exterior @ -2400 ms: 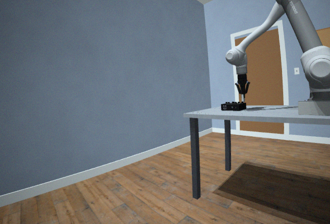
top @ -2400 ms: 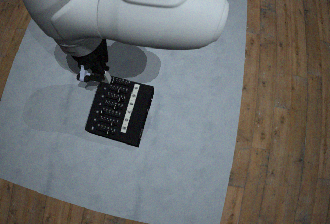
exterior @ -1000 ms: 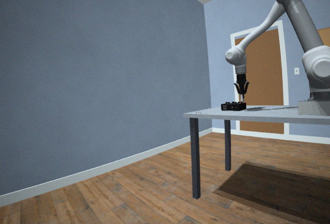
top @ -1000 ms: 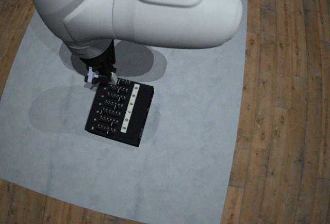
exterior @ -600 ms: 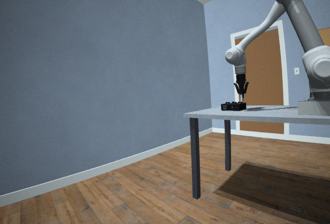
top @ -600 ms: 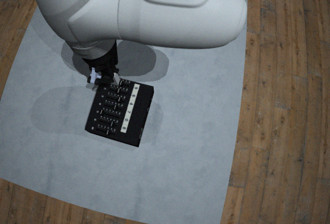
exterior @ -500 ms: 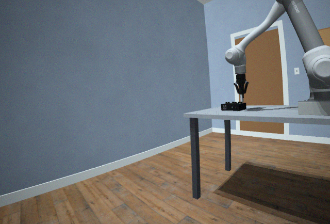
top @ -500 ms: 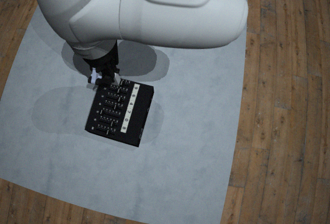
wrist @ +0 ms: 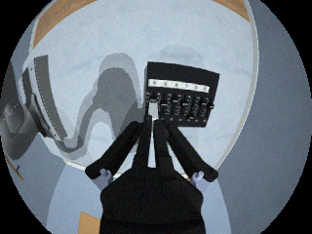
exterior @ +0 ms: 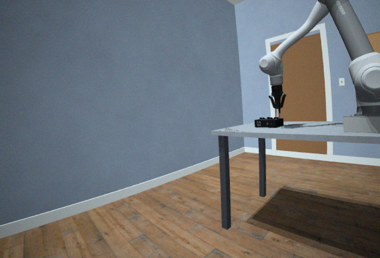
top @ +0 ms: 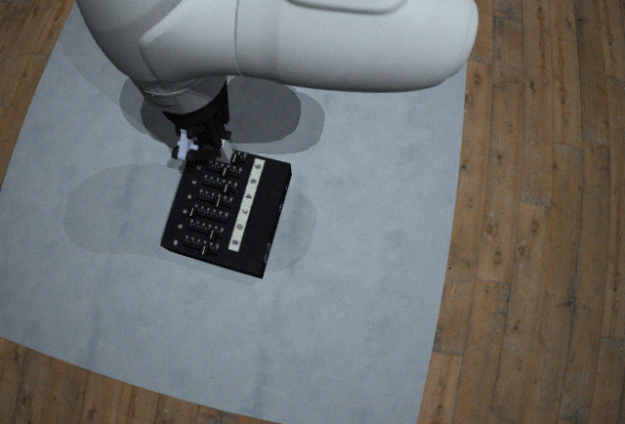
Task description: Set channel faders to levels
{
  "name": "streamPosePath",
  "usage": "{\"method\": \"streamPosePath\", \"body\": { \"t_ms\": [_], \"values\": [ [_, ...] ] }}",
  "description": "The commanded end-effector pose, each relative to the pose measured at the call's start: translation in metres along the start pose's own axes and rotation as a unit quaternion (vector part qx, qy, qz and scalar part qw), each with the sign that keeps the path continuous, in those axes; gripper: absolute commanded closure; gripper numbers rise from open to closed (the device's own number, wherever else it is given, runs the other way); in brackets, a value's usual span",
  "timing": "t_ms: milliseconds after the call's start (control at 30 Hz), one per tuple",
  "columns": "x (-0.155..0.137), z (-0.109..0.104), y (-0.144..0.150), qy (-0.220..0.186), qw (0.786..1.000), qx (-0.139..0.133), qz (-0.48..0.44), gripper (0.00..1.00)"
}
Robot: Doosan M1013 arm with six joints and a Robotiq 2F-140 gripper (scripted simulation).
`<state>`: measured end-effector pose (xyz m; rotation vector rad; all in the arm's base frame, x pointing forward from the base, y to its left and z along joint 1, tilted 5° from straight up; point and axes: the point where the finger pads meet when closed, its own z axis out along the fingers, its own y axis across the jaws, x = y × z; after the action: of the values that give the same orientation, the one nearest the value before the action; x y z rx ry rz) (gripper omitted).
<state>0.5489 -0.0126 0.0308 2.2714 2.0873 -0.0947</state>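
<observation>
The table point(exterior: 294, 132) carried a grey top, with wood floor point(exterior: 153, 218) below it. The white arm point(top: 282, 21) reached down from the far side and filled the upper part of the top view. The black desk point(top: 227, 215) stood flat on the table, turned slightly askew, near the middle of the top view. A white tape point(top: 246, 204) ran along its right side, bearing handwritten digits too small to read surely. To the left of the tape lay a row of faders point(top: 212, 207), their caps at differing positions. The gripper point(top: 204, 154) hung at the desk's far left corner, its fingers pressed fully together with nothing between them, tips just above or touching the farthest fader; contact could not be told.
</observation>
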Motion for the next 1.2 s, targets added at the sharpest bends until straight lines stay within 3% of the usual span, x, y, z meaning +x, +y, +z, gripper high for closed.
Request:
{"method": "streamPosePath", "body": {
  "t_ms": [0, 1167],
  "values": [
    [0.0012, -0.0001, 0.0000, 0.000, 1.000, 0.000, 0.000, 1.00],
    [0.0057, -0.0001, 0.0000, 0.000, 1.000, 0.000, 0.000, 1.00]
  ]
}}
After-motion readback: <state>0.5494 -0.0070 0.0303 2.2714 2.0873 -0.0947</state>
